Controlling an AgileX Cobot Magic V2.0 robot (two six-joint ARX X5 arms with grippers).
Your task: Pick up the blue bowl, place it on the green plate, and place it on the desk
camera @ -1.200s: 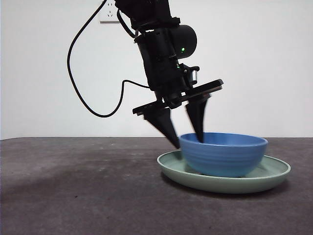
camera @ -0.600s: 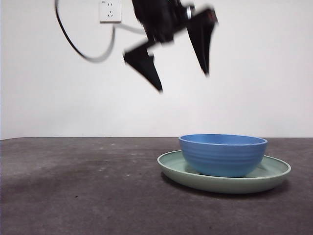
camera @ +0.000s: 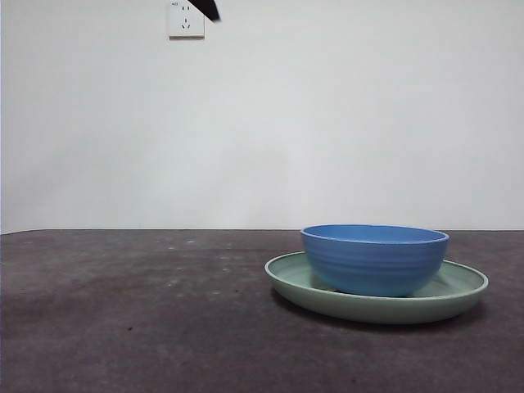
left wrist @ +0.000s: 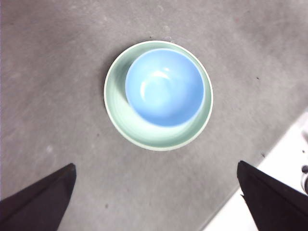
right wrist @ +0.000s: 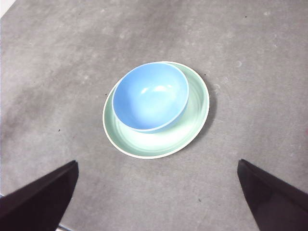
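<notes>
Since both arms hang high over the scene, status by item:
bowl: blue bowl (camera: 374, 259) sits in the green plate (camera: 463, 291), lower right of front view; off-centre, crowding one side of the rim per both wrist views (left wrist: 164, 86) (right wrist: 150, 96).
plate: flat on the desk (camera: 131, 327), carries the bowl. Wide crescent of bare plate (left wrist: 120, 115) on one side, prob. because the bowl was set down off-centre.
left gripper (left wrist: 154, 202): jaws spread wide, nothing held, looking down at a slant on the stack.
right gripper (right wrist: 156, 199): jaws spread wide too, empty, well above.
front view: only a black tip (camera: 205, 8) at top edge, upper left; can't tell which arm.
task: bowl-on-plate looks done; stack rests on desk, so likely near finish.
</notes>
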